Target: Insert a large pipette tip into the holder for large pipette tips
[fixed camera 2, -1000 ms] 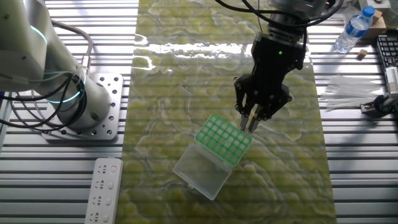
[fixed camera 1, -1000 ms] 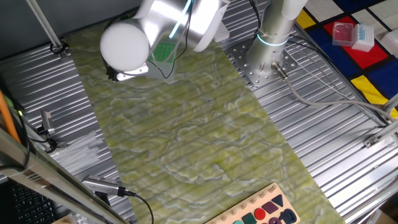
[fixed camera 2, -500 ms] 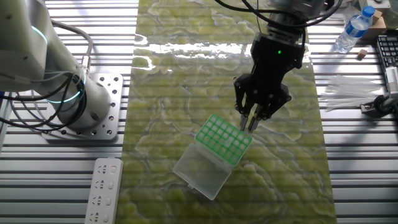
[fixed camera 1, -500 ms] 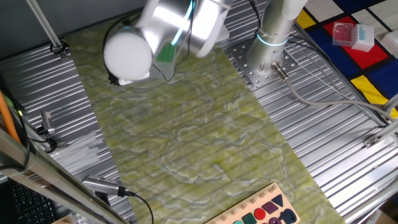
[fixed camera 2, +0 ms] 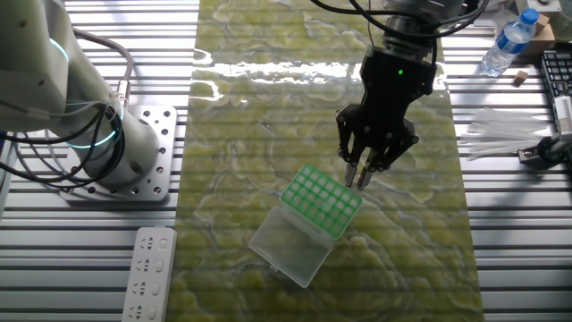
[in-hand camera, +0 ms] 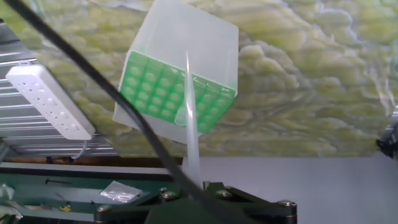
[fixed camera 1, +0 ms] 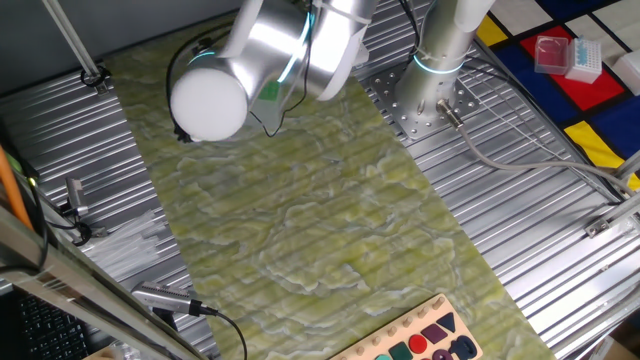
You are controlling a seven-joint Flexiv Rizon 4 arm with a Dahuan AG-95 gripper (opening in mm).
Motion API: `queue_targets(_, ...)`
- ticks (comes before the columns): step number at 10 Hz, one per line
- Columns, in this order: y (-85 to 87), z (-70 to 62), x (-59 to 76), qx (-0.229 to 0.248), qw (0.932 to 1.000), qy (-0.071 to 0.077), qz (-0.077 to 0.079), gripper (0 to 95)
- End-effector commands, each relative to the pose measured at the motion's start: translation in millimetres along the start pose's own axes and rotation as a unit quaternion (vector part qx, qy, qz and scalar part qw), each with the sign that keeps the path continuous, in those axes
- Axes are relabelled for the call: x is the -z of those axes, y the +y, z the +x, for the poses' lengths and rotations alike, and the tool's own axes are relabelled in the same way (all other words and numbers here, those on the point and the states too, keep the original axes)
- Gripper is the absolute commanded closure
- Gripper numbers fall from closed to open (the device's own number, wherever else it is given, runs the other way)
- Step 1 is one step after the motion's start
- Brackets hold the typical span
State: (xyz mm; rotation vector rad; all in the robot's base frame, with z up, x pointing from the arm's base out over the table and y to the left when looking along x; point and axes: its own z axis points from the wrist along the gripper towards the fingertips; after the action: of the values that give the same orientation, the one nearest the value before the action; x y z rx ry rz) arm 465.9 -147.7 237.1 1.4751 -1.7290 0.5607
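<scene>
The holder for large pipette tips [fixed camera 2: 322,200] is a small box with a green gridded top, its clear lid [fixed camera 2: 290,247] lying open beside it on the green marbled mat. My gripper [fixed camera 2: 361,177] hangs just above the holder's far right edge, shut on the large pipette tip [in-hand camera: 191,134]. In the hand view the tip is a pale tapered sliver pointing down over the green grid [in-hand camera: 163,92], its end past the holes, over the box's clear side. In one fixed view the arm's elbow [fixed camera 1: 208,103] hides the gripper, and only a bit of the green holder [fixed camera 1: 267,91] shows.
A white power strip [fixed camera 2: 149,268] lies left of the mat by the robot base [fixed camera 2: 134,154]. Clear bags [fixed camera 2: 500,132] and a water bottle [fixed camera 2: 509,40] sit to the right. A red box [fixed camera 1: 552,50] and a blue-and-white box [fixed camera 1: 587,60] stand far off.
The arm's elbow has shifted a little down and to the right in one fixed view. The gripper with the tip has barely moved above the holder.
</scene>
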Motion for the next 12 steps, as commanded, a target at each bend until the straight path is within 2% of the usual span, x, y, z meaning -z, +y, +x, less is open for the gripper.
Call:
queue_targets(1,-0.5,-0.2,0.4,0.009,1.0,-0.002,-0.001,95.0)
queue_targets(3,0.4,5.5,-2.4,0.016,0.9999,0.003,-0.001,95.0)
queue_targets(6,2.9,17.6,-8.5,0.031,0.9993,0.021,0.0,95.0)
queue_targets(8,3.6,20.0,-9.6,0.035,0.9987,0.037,-0.001,95.0)
queue_targets(12,5.8,27.1,-13.6,0.041,0.9978,0.052,-0.003,95.0)
